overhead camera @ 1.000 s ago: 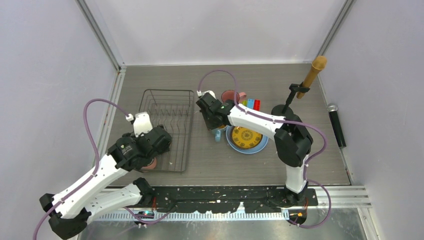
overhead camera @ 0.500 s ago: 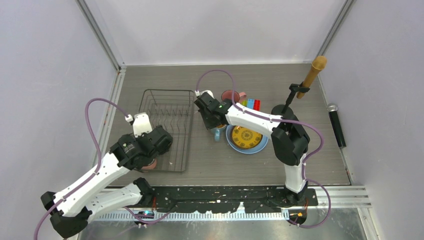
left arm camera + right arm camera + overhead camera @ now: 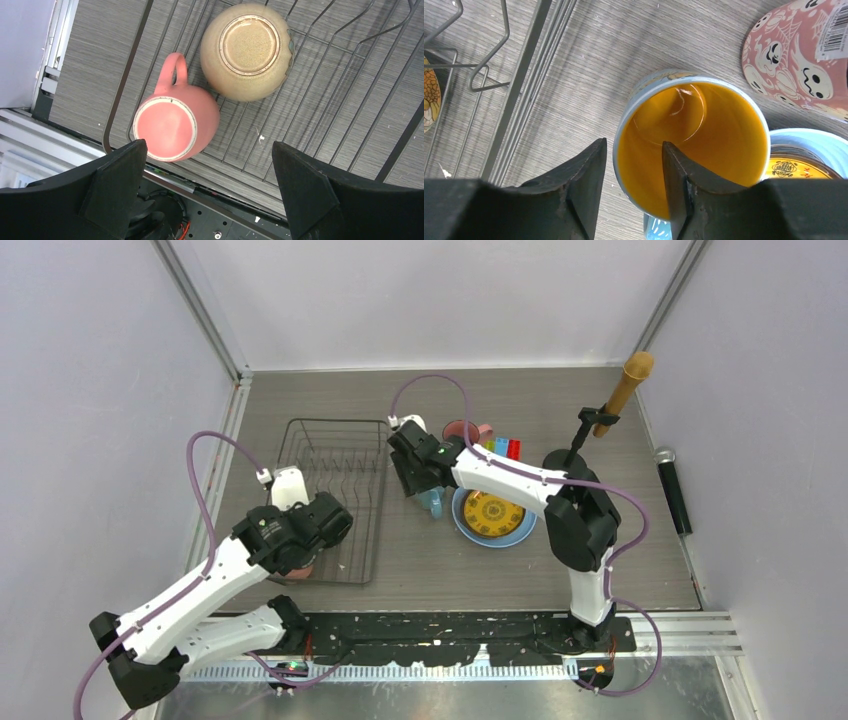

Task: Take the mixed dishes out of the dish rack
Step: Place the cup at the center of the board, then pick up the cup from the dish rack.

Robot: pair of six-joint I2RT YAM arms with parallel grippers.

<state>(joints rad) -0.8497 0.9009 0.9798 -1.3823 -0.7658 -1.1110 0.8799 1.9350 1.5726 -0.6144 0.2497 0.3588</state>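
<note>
The dish rack (image 3: 401, 140) held two dishes, a pink cup (image 3: 172, 127) and a beige bowl (image 3: 247, 47), side by side and both upside down. The cup lay just ahead of the left claw (image 3: 207, 155), with the bowl beyond it. That claw was spread wide and held nothing. In the overhead view its arm covered the bowl and most of the cup.

Outside the rack, the blue mug with yellow inside (image 3: 694, 130) sat under the right claw (image 3: 634, 145), one finger (image 3: 584, 190) outside its wall and the other inside. The fingers stood fairly close together. They were opening, not gripping the wall, and the mug rested on the surface (image 3: 589, 60).

Beyond that claw, away from the rack, the pink patterned mug (image 3: 799, 55) was cut off by the frame. The light blue plate (image 3: 814, 142) and the yellow patterned plate (image 3: 796, 167) on it showed only as slivers.
</note>
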